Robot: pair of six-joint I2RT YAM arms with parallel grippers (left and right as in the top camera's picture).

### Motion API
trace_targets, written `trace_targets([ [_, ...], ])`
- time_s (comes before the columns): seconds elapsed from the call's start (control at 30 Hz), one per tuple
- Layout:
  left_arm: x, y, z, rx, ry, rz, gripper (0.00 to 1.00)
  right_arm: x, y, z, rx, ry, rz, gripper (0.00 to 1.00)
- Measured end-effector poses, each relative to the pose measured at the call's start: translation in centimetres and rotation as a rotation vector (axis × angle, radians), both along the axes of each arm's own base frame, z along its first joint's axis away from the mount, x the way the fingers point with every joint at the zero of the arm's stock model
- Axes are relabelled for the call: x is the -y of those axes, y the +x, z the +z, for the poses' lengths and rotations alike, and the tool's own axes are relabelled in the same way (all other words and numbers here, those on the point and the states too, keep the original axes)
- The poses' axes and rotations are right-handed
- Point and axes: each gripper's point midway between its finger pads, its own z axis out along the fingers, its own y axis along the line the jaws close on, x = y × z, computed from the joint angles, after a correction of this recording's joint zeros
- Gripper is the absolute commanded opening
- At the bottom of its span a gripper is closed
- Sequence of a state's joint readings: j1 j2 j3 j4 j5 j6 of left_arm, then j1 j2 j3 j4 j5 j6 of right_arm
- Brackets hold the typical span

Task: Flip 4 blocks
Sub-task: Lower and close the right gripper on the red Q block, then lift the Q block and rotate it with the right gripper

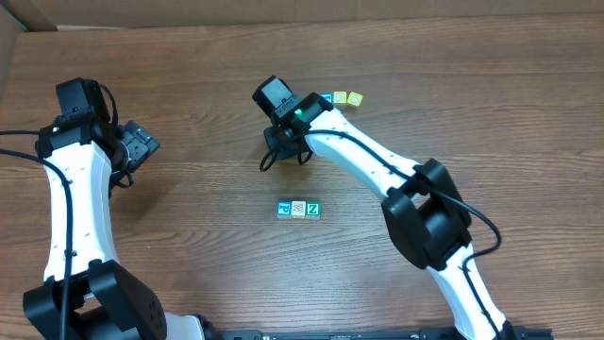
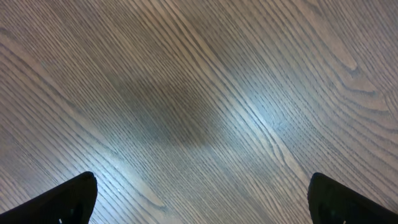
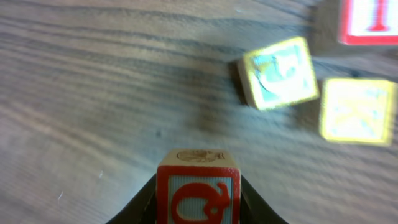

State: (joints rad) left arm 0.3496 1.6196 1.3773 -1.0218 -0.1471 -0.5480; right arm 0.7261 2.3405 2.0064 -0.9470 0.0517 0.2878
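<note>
A small wooden cube with a red-framed face [image 3: 198,180] is clenched in the right claw [image 3: 198,208], near two yellow-edged cubes [image 3: 278,73]. A firm, centred grip is advised while it is turned over. The left claw [image 2: 202,199] is spread, empty, over the desk [image 2: 199,93].

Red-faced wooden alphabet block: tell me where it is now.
The red-faced wooden alphabet block sits bottom centre of the right wrist view, between the fingers of the right gripper; two yellow-edged blocks lie beyond it to the right.

three blocks [image 1: 298,209]: tight row | red block [image 3: 198,190]: gripped, upright
</note>
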Motion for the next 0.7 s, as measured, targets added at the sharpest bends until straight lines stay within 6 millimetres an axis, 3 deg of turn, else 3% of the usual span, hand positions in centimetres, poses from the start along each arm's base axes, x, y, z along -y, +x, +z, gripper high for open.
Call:
trace_targets([
  [0.2,0.0,0.0,0.0,0.000,0.000,0.000,1.00,1.3,-1.5,2.6,-0.028,-0.022,-0.003,0.16],
  [0.7,0.0,0.0,0.0,0.000,0.000,0.000,1.00,6.5,-7.3,2.3,-0.266,-0.204,-0.118,0.16],
])
